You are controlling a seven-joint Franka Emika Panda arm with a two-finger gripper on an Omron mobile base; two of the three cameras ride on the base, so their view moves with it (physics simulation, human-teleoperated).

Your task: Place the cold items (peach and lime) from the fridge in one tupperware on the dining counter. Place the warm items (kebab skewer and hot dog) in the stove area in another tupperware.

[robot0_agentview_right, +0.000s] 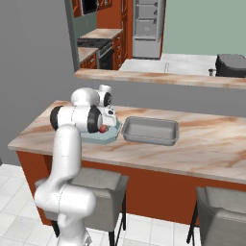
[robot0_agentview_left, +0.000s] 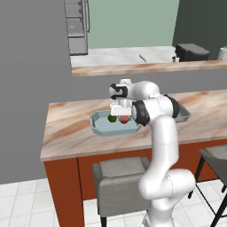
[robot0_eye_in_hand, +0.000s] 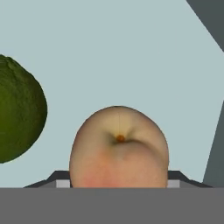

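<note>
Dining counter (robot0_agentview_left: 71, 133): light blue tupperware (robot0_agentview_left: 99, 126) near its left end holds lime (robot0_agentview_left: 112, 118); gripper (robot0_agentview_left: 120, 111) grasps peach (robot0_eye_in_hand: 118, 148) low inside, apparently for release.

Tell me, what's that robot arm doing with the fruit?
The white arm reaches over the dining counter with its gripper low over the light blue tray. The peach sits right between its finger tips, down in the tray, and the lime lies beside it. The jaws stand about as wide as the peach; whether they pinch it can't be told. The grey tray next to it is empty.
</note>
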